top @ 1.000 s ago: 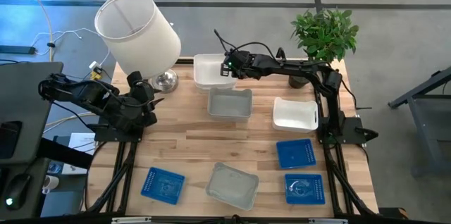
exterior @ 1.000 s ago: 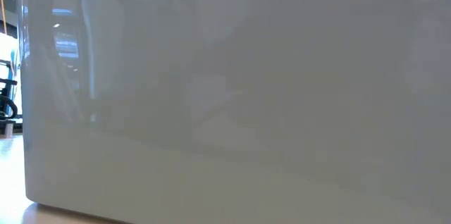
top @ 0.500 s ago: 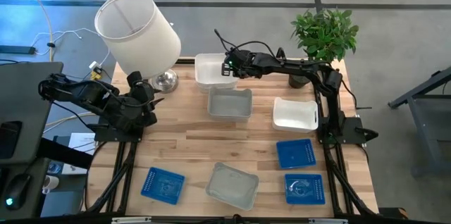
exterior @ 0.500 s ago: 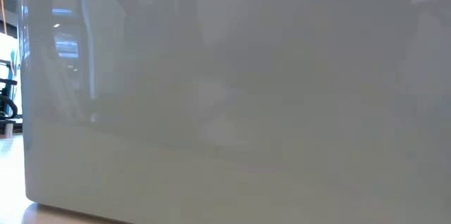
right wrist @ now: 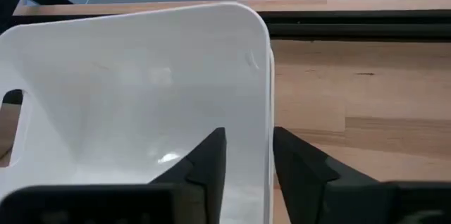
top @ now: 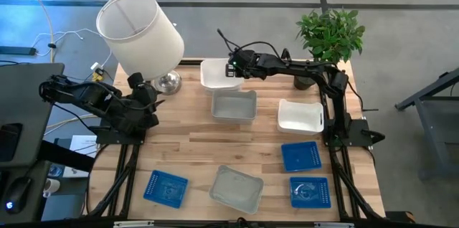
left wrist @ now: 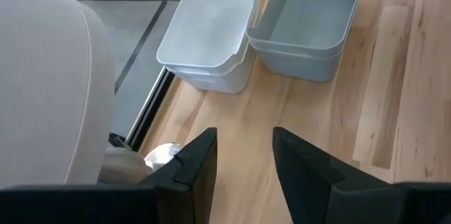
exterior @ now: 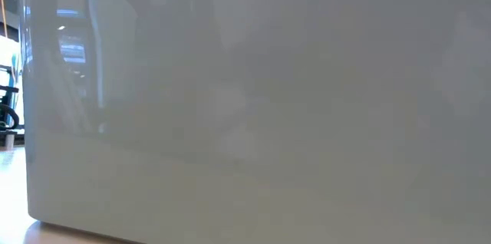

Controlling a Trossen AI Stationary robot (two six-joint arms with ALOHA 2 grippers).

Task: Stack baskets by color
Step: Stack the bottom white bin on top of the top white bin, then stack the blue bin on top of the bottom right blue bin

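Since a moment ago, top white basket [top: 215,72] dropped into the one below; right gripper [top: 231,68] fingers parted, straddling its rim.
It sits crooked; pulling away could drag it off.

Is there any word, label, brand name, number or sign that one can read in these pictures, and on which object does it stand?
None can be read.
The blue baskets carry only a pale pattern on their bases, too small to tell whether it holds letters.
The white baskets, the lampshade and both arms show no text.
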